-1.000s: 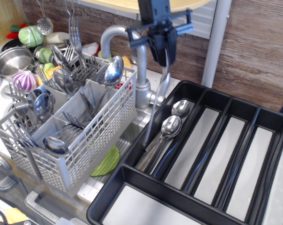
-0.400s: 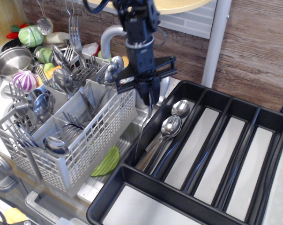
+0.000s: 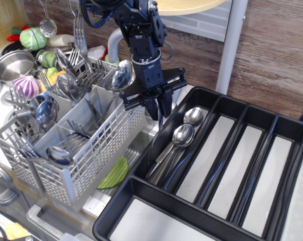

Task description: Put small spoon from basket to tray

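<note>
My gripper hangs over the left side of the black tray, just right of the grey lattice basket. Its fingers stand a little apart, so it is open. The small spoon rests with its thin handle slanting down into the tray's leftmost long compartment, its top end between the fingertips. I cannot tell whether the fingers still touch it. The basket holds several larger spoons and forks.
Two bigger steel spoons lie in the same tray compartment. A grey faucet rises behind the gripper. A steel pot and toy vegetables stand at the far left. A green plate lies below the basket.
The gripper came down and left from high above the tray with the small spoon. Its fingers then spread, and the spoon now rests in the tray's leftmost compartment.
</note>
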`<act>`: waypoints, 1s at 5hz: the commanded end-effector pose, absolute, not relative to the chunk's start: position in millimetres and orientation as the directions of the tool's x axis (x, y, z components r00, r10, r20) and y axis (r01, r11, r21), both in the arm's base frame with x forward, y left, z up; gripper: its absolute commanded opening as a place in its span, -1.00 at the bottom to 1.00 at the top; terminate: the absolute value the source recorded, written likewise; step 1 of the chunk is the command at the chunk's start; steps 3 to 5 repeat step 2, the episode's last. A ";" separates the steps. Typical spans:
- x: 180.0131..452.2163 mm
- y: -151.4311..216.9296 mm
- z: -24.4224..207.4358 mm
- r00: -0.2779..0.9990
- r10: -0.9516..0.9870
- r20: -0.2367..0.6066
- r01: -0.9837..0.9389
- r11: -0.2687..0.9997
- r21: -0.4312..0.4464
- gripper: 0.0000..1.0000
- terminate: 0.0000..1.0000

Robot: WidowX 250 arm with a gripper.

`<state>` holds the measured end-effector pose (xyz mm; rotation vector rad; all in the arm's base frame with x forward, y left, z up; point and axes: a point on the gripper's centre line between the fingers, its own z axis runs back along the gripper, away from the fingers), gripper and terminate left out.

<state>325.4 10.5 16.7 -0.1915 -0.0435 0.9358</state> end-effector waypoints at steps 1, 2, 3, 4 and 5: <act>330.7 9.5 38.1 0.606 0.795 0.005 -0.772 0.591 -0.234 1.00 -1.00; 330.7 9.5 38.1 0.606 0.795 0.005 -0.772 0.591 -0.234 1.00 1.00; 330.7 9.5 38.1 0.606 0.795 0.005 -0.772 0.591 -0.234 1.00 1.00; 330.7 9.5 38.1 0.606 0.795 0.005 -0.772 0.591 -0.234 1.00 1.00; 330.7 9.5 38.1 0.606 0.795 0.005 -0.772 0.591 -0.234 1.00 1.00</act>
